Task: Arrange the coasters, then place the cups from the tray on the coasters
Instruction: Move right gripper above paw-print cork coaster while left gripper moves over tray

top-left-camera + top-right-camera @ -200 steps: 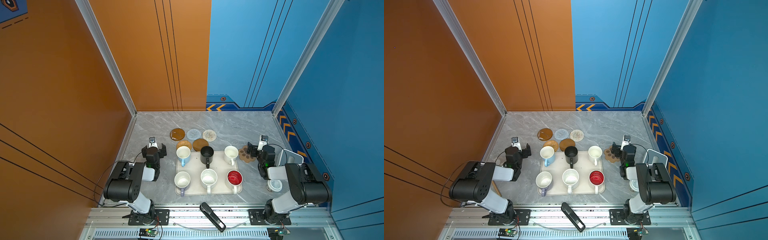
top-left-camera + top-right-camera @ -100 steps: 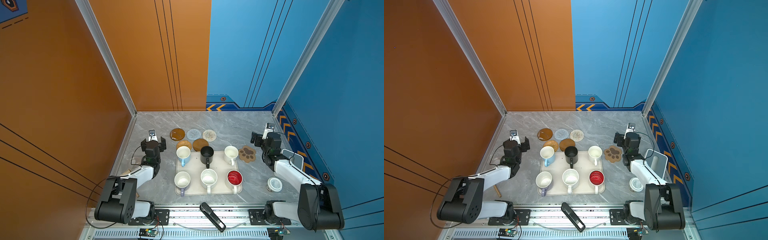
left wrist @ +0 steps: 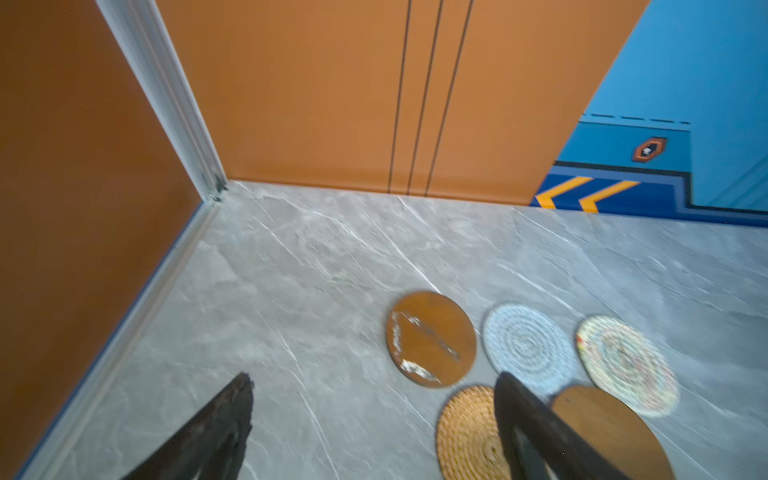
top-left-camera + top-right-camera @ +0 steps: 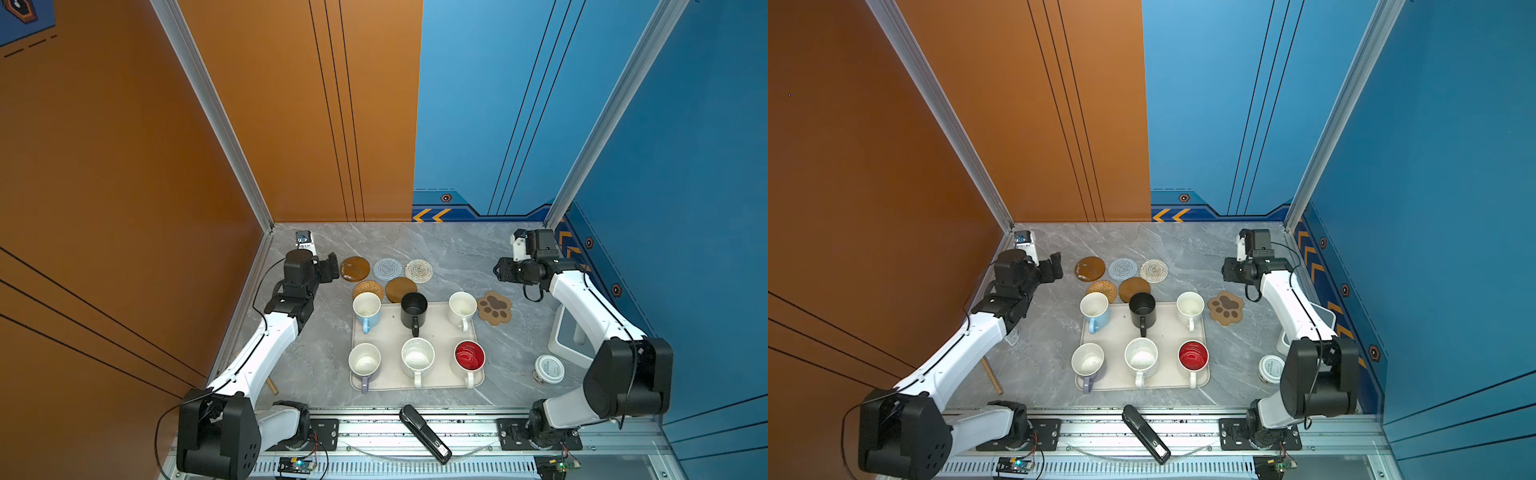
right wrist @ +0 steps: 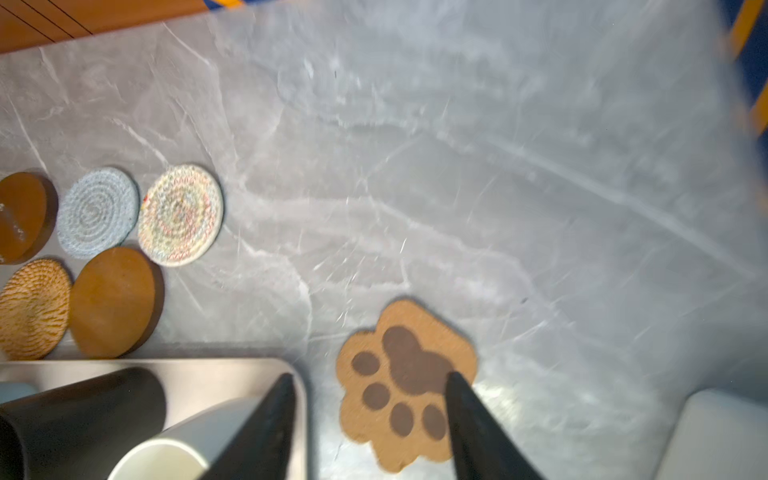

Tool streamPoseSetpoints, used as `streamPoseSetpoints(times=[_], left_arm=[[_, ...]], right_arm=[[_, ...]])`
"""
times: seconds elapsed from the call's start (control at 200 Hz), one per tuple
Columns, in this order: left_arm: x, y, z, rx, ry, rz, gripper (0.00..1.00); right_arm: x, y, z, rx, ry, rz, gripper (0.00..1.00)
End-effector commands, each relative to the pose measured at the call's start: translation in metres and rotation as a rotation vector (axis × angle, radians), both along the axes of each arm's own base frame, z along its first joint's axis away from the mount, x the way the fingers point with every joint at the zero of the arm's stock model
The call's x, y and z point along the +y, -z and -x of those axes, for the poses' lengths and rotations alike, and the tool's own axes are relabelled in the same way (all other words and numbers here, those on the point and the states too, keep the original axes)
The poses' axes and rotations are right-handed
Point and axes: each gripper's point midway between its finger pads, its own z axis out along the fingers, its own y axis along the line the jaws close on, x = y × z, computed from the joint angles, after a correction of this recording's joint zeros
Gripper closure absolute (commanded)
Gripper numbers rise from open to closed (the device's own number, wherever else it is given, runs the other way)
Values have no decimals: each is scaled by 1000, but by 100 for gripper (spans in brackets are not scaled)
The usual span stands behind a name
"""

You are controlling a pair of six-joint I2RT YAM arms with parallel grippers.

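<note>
Top views, both of them: what is the biggest thing on the marble table (image 4: 457,253)?

The tray (image 4: 436,337), cream, lying near the middle toward the near edge.

And on it?

All six cups, upright, in two rows of three. Far row, left to right: light blue mug (image 4: 366,309), black mug (image 4: 414,309), plain white mug (image 4: 462,307). Near row: lavender mug (image 4: 364,360), speckled mug (image 4: 417,357), red-lined mug (image 4: 469,356). Every handle points toward the near edge.

The coasters?

All off the tray, flat on the table. A far row of three: glossy brown disc (image 4: 355,268), grey-blue disc (image 4: 387,269), whitish disc (image 4: 419,270). Just beyond the tray's far rim lie the rattan disc (image 4: 368,287) and the matte brown disc (image 4: 399,287) (mug rims hide part of each from above). The paw coaster (image 4: 494,308) lies alone, just right of the tray's far right corner.

And the grippers?

The left gripper (image 3: 374,376) sits far left, just beside the glossy brown disc, its fingers (image 3: 224,415) spread wide with nothing between them. The right gripper (image 5: 370,374) is at the far right, beyond the paw coaster. The right wrist view shows its fingers apart, clasping nothing.
</note>
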Motion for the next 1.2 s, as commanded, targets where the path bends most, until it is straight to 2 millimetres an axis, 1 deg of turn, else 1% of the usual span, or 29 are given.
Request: streamPoseSetpoints(times=[0.0, 0.095, 0.225, 0.235, 0.28, 0.401, 0.546, 0.676, 0.816, 0.986, 1.192], left_arm=[[-26, 11, 22, 90, 95, 112, 10], [-34, 8, 30, 100, 118, 117, 10], [-44, 1, 39, 106, 142, 110, 10], [-45, 7, 42, 132, 143, 107, 10], [-48, 8, 46, 145, 149, 104, 10], [-54, 8, 52, 155, 158, 95, 10], [-61, 8, 55, 158, 176, 76, 9], [-61, 12, 58, 181, 159, 69, 8], [-62, 12, 61, 185, 152, 88, 8], [-68, 11, 66, 193, 150, 141, 8], [-71, 8, 69, 188, 149, 153, 9]], right_arm=[[18, 28, 44, 271, -51, -56, 61], [21, 39, 55, 345, -60, -36, 62], [24, 45, 66, 387, -63, -10, 61], [24, 46, 67, 390, -61, -7, 60], [24, 49, 72, 407, -56, -2, 60], [16, 62, 85, 452, -21, 36, 59], [4, 70, 95, 474, 13, 92, 56], [3, 78, 103, 508, 16, 94, 56], [2, 86, 108, 533, 20, 106, 56], [-2, 93, 107, 528, 42, 124, 56], [1, 102, 107, 540, 60, 107, 57]])
